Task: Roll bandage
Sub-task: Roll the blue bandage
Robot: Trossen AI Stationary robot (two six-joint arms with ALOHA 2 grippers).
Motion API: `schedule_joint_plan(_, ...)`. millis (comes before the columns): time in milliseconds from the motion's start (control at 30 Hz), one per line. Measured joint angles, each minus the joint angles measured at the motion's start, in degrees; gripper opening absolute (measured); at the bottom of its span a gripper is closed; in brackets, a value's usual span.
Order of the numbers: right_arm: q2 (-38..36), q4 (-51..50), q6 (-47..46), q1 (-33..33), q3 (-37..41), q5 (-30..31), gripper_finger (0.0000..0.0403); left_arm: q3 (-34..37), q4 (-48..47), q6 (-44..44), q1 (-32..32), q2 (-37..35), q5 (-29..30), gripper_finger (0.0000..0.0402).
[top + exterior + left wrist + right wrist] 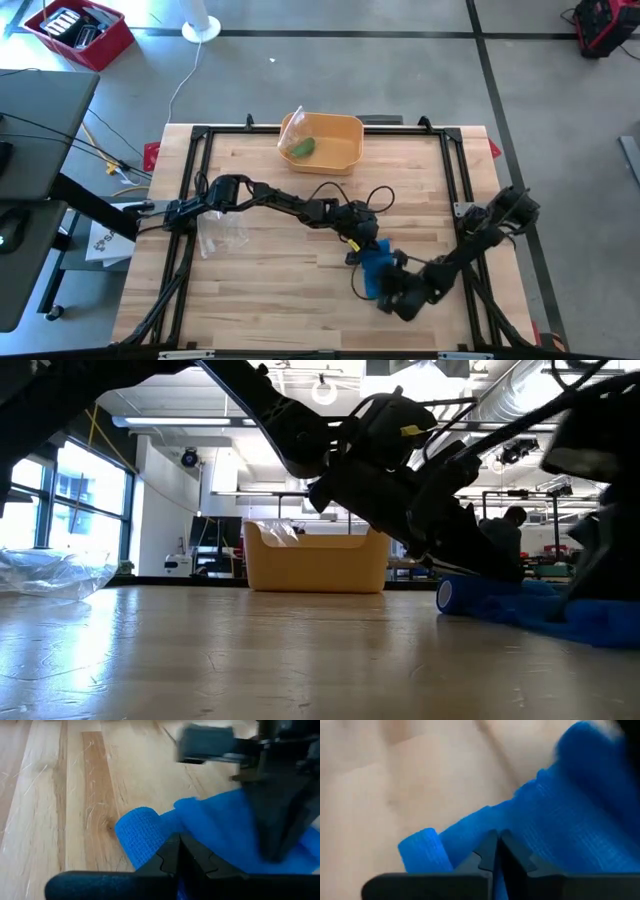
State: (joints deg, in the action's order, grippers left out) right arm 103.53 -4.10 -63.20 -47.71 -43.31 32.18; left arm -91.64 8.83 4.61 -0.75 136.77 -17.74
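A blue bandage (375, 262) lies on the wooden table at the near right. One end is rolled into a short roll (140, 834), also in the low view (450, 596); the rest is a loose, rumpled strip (545, 610). My left gripper (178, 842) reaches in from the table's left, and its shut tips are at the seam between roll and strip. My right gripper (497, 844) comes from the table's near right and is shut over the strip toward its loose end. It also shows in the left wrist view (272, 800). My left gripper's shut fingertips (167, 851) are on the bandage where the roll meets the strip (172, 822), slanting down from the table's left. The fingers hide the contact, so I cannot tell whether a layer lies between them. The bandage rests on the table. My right gripper's shut fingertips (512, 851) sit on the loose strip (520, 825) nearer its loose end, slanting down from the near right. The fingers hide whether they pinch a layer or press on it. The strip lies slack on the table.
A yellow bin (335, 130) holding a green object (302, 147) stands at the table's far edge, and shows in the low view (315, 560). A clear plastic bag (222, 232) lies at the left. Bare wood stretches across the near left (270, 300).
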Motion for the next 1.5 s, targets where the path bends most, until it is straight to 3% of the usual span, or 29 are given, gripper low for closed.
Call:
schedule_joint_plan(233, 0.5, 7.9, -4.7, -12.7, -1.6, -6.8, 0.0001, 0.0, 0.9, 0.6, 0.9, 0.0, -0.7, 0.0007)
schedule_joint_plan(400, 0.7, 5.8, -6.1, -17.3, -3.1, -4.3, 0.0001, 0.0, 1.2, 0.1, 0.9, 0.0, -0.8, 0.0007)
schedule_joint_plan(533, 0.7, 5.1, -4.4, -15.9, -3.1, 0.3, 0.0001, 0.1, 1.5, 0.1, 0.5, 0.0, -0.3, 0.0007)
schedule_joint_plan(667, 0.7, 5.2, -0.2, -10.0, -3.1, 1.1, 0.0, 0.1, 2.1, 0.2, -0.1, 0.1, 0.0, 0.0007)
schedule_joint_plan(867, 0.6, 5.5, 8.4, -2.4, -3.2, -4.0, 0.0, 0.1, 4.1, -1.1, -0.6, 0.2, 0.0, 0.0007)
schedule_joint_plan(1067, -0.9, 7.9, 9.3, -3.2, -3.2, -9.6, 0.0, 0.1, 4.4, -1.4, -0.7, 0.2, -0.2, 0.0007)
schedule_joint_plan(1233, -4.2, 7.9, 10.2, -4.3, -3.3, -4.8, 0.0, 0.1, 4.6, -1.4, -0.8, 0.2, -0.3, 0.0007)
schedule_joint_plan(1333, -6.0, 4.8, 10.9, -3.6, -3.4, 1.6, 0.0, 0.1, 4.7, -1.4, -0.8, 0.2, -0.4, 0.0007)
schedule_joint_plan(1500, -4.1, -4.1, 3.8, 0.4, -1.8, 11.3, 0.0, 0.1, 4.7, -1.4, -0.9, 0.2, -0.4, 0.0007)
